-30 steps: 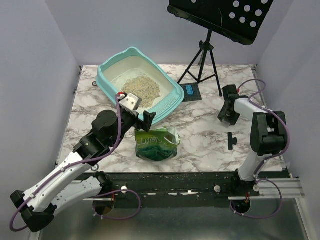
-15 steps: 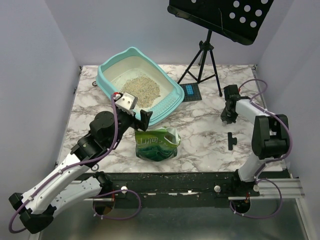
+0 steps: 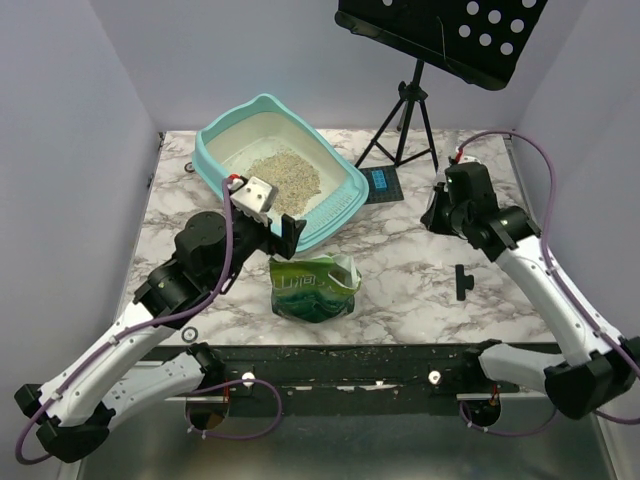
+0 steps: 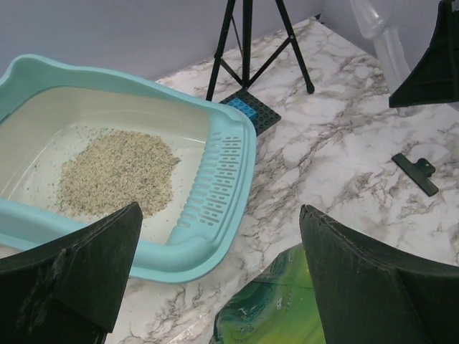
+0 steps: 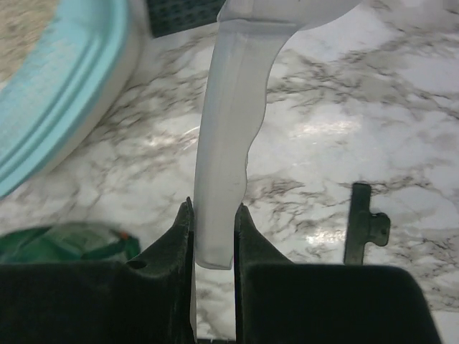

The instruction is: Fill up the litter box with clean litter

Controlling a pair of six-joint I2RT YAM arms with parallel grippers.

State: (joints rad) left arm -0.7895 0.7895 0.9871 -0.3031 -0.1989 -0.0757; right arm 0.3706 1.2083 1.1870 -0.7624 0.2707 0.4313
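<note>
Marble-pattern table (image 3: 400,260) is carrying everything. A black music stand (image 3: 440,30) on a tripod is standing at the table's 1 o'clock.

The litter box (image 3: 335,212) is sitting at the table's 11 o'clock, with its slotted edge facing 4 o'clock. The clean litter (image 3: 285,178) is lying in a loose pile inside the box, toward the slotted side, with cream floor showing around it.

Left arm is reaching in from 7 o'clock. The left end effector (image 3: 282,238) is hovering near the box's 6 o'clock corner, above the top edge of the bag. Its fingers are spreading wide, released, gripping nothing.

Right arm is reaching from 5 o'clock up to the table's 3 o'clock. The right end effector (image 5: 213,211) is clenching on a translucent white plastic handle (image 5: 226,143), which is sticking out past the fingertips.

A crinkly green bag (image 3: 315,288) is lying at the box's 6 o'clock, just beside it. A black studded plate with a blue brick (image 3: 381,181) is lying at the box's 3 o'clock, by the tripod feet. A small black clip (image 3: 462,281) is lying at the table's 4 o'clock, well apart from the bag.
</note>
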